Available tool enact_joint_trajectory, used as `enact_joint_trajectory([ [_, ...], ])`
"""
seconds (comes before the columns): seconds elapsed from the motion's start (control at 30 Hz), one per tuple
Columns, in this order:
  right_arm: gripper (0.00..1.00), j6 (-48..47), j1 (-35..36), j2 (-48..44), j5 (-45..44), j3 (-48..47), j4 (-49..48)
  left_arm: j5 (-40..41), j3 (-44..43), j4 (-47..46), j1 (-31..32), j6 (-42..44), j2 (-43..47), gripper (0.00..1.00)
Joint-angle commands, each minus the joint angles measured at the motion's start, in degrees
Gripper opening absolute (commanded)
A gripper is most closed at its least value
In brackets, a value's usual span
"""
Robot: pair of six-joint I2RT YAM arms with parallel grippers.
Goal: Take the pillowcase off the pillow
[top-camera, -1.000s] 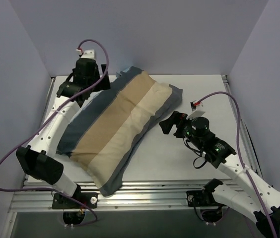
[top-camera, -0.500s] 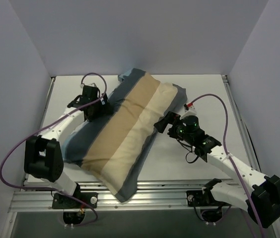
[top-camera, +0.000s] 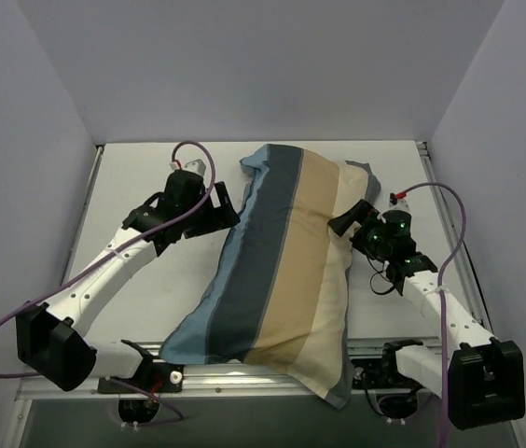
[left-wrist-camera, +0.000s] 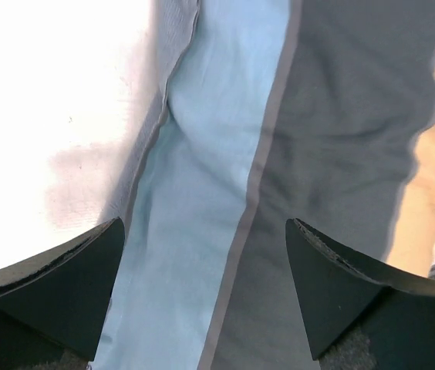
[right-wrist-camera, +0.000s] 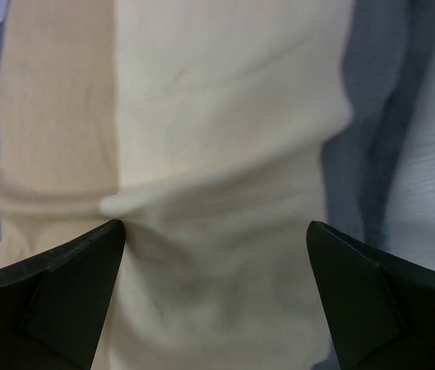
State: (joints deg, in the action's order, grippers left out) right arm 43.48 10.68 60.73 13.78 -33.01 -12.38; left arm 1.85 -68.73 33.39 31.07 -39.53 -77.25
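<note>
The pillowcase (top-camera: 291, 261), striped in light blue, dark grey, tan and cream, lies stuffed and long from the back of the table (top-camera: 123, 187) to past its front edge. The pillow is hidden inside it. My left gripper (top-camera: 223, 202) stands open at the cover's far left edge; in the left wrist view its jaws (left-wrist-camera: 206, 293) straddle the light blue and dark grey bands of the pillowcase (left-wrist-camera: 217, 177) and hold nothing. My right gripper (top-camera: 345, 222) is open against the right side. In the right wrist view the gripper (right-wrist-camera: 214, 293) frames the wrinkled cream band of the pillowcase (right-wrist-camera: 217, 116).
Grey-violet walls close the table on the left, back and right. A metal rail (top-camera: 76, 378) runs along the front edge, and the cover's near end overhangs it. Purple cables (top-camera: 188, 149) loop above both arms. Bare white table (left-wrist-camera: 48, 77) shows left of the cover.
The stuffed pillowcase has swung so its near end moved right, now lying nearly front to back. My left gripper moved right toward it; my right gripper shifted right and back. Both stayed open.
</note>
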Motion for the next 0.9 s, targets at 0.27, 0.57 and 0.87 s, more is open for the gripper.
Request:
enact_joint_trajectory([
  [0.27, 1.0, -4.7, -10.1, -6.2, 2.4, 1.6, 8.0, -4.8, -2.1, -4.3, 2.0, 0.9, -8.6, 0.94],
  [0.57, 1.0, -5.2, -5.2, 7.0, 10.5, 4.5, -6.5, -4.0, 4.2, -8.8, 1.9, -0.5, -14.4, 0.95],
  [0.87, 0.59, -4.7, 2.0, 15.8, 14.3, 5.1, -19.7, -5.4, 9.3, -15.0, 2.0, -3.0, -21.7, 0.95],
])
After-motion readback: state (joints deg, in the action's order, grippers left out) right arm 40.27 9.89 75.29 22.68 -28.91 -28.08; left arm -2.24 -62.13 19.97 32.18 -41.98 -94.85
